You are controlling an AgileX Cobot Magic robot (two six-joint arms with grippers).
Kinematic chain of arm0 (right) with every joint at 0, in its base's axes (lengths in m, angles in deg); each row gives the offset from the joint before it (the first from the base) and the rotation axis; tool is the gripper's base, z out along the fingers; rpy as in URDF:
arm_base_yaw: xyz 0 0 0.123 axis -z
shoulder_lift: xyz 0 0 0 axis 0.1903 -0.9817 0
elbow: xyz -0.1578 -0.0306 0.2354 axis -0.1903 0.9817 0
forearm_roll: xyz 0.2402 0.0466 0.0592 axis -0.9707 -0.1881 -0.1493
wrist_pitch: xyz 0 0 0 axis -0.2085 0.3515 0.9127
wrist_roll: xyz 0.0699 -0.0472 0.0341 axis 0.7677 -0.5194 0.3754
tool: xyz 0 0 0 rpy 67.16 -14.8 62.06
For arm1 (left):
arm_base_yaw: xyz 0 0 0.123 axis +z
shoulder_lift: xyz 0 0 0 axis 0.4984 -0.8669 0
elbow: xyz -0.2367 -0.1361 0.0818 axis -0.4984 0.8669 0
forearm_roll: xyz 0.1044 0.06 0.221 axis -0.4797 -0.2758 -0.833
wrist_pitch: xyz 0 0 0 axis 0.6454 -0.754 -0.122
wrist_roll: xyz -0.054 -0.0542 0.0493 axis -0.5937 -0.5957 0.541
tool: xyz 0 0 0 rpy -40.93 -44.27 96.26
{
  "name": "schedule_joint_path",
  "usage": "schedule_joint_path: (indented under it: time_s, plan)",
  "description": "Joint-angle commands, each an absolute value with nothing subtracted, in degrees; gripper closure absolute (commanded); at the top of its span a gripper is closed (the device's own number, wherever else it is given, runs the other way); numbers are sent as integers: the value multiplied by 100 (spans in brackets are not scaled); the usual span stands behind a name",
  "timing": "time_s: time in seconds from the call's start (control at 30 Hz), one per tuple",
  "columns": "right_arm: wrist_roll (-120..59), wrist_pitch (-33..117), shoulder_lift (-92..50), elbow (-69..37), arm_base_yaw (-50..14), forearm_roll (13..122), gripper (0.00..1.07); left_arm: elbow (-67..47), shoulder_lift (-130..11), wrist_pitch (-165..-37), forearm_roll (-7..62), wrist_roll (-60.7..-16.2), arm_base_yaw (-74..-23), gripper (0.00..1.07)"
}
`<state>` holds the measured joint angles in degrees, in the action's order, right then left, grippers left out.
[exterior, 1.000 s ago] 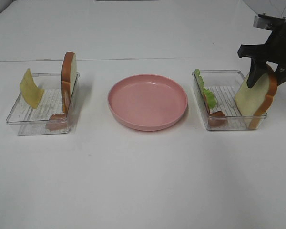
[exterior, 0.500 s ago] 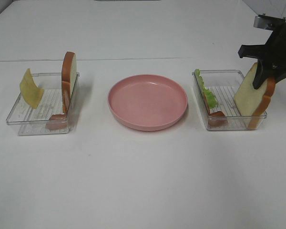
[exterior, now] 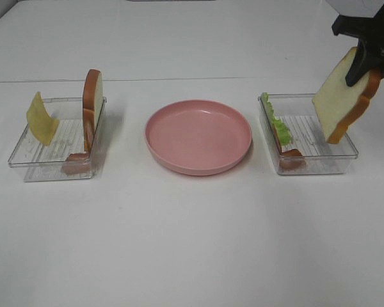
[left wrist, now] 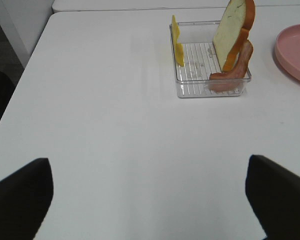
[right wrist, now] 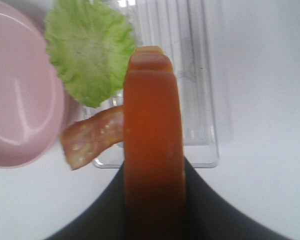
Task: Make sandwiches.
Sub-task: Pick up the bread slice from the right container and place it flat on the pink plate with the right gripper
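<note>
Pinching bread slice (exterior: 341, 96) aloft over clear tray (exterior: 317, 165), right fingers (exterior: 362, 66).

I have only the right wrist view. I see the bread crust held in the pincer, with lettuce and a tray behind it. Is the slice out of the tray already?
Observer: It looks so. In the high view the slice hangs tilted from the right pincer, with its lower corner above the floor of the right tray.
Operator: What does the other tray hold?
Observer: The left tray holds cheese, a second slice standing on edge, and a meat strip.
Operator: And the left pincer?
Observer: The left pincer is open and holds nothing. It is over bare table, apart from the left tray.
</note>
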<state>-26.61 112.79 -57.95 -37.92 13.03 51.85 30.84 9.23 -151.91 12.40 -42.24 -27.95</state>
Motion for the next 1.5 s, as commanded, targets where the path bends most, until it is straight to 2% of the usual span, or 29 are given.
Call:
schedule_joint_path:
  time_s: [0.03,0.33,0.43,0.47,0.5,0.57,0.73,1.07,1.5]
  plan:
    - [-2661,11210,-5543,-3815,1320,4480,107,3084,1003,-15145,1274,-4259,-2778,4]
    - [-2884,10809,-5457,-3815,1171,3409,107,3084,1003,-15145,1274,-4259,-2778,4]
    - [-2919,10476,-5468,-3815,816,3282,107,3084,1003,-15145,1274,-4259,-2778,4]
    - [-2919,10167,-5543,-3815,472,3174,107,3084,1003,-15145,1274,-4259,-2778,4]
    - [-2919,10167,-5543,-3815,472,3174,107,3084,1003,-15145,1274,-4259,-2778,4]
    - [-2936,9709,-5829,-3815,14,2881,107,3084,1003,-15145,1274,-4259,-2778,4]
    - [-3343,9365,-6402,-3815,-421,2200,107,3084,1003,-15145,1274,-4259,-2778,4]
    - [-3749,9308,-7405,-3815,-421,1208,107,3084,1003,-15145,1274,-4259,-2778,4]
    - [-3801,9164,-8081,-4090,-410,1111,107,3084,1003,-15145,1274,-4259,-2778,4]
